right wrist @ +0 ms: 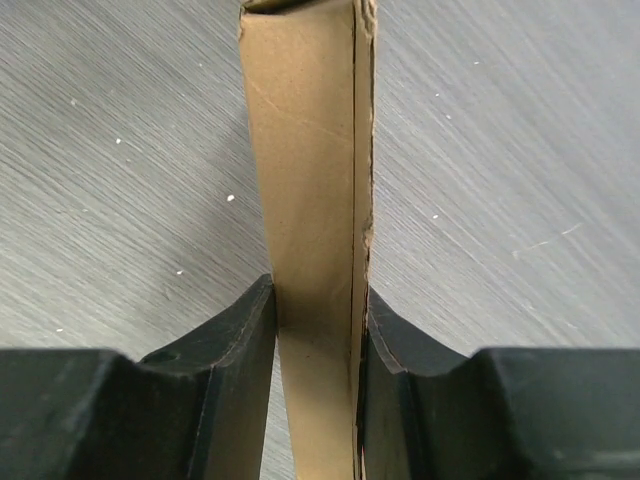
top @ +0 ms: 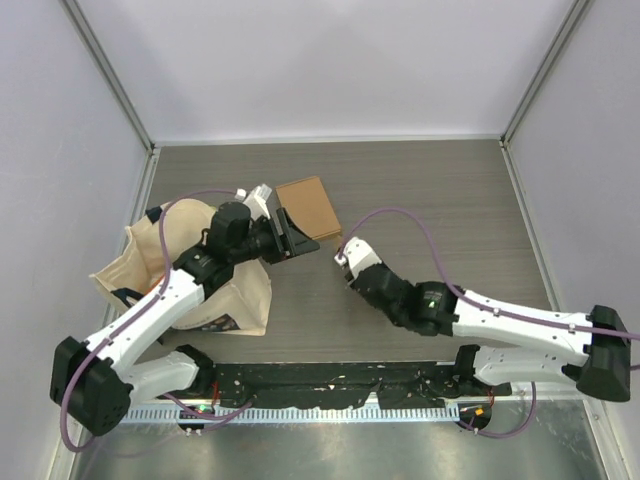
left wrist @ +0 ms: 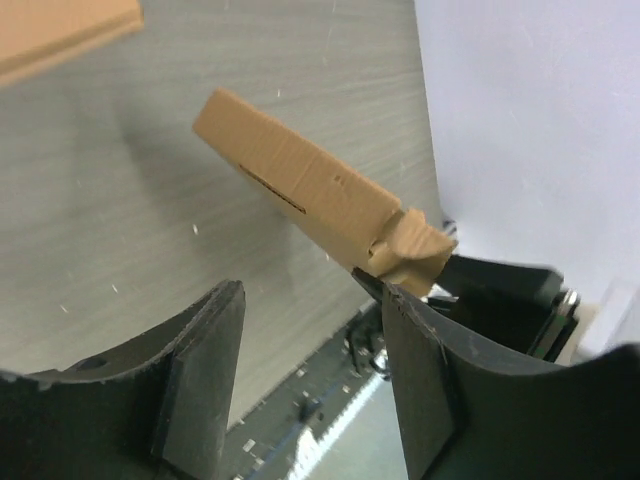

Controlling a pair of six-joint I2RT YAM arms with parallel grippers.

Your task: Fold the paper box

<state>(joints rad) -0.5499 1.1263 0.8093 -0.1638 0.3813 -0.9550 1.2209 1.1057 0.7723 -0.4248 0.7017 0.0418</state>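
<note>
The flat brown paper box [top: 310, 207] is at the middle of the table. My right gripper [top: 341, 251] is shut on a second brown box. In the right wrist view the fingers [right wrist: 240, 330] pinch the box [right wrist: 305, 150], seen edge-on and running away from the camera. In the left wrist view the box [left wrist: 300, 180] hangs tilted above the table and casts a shadow. My left gripper [top: 292, 238] is open and empty just left of the box. Its right fingertip [left wrist: 420, 330] is close under the held end.
A beige cloth tote bag [top: 215, 295] lies at the left under my left arm. Another brown cardboard edge [left wrist: 60, 30] shows in a corner of the left wrist view; it belongs to the flat box. A black rail [top: 330, 380] runs along the near edge.
</note>
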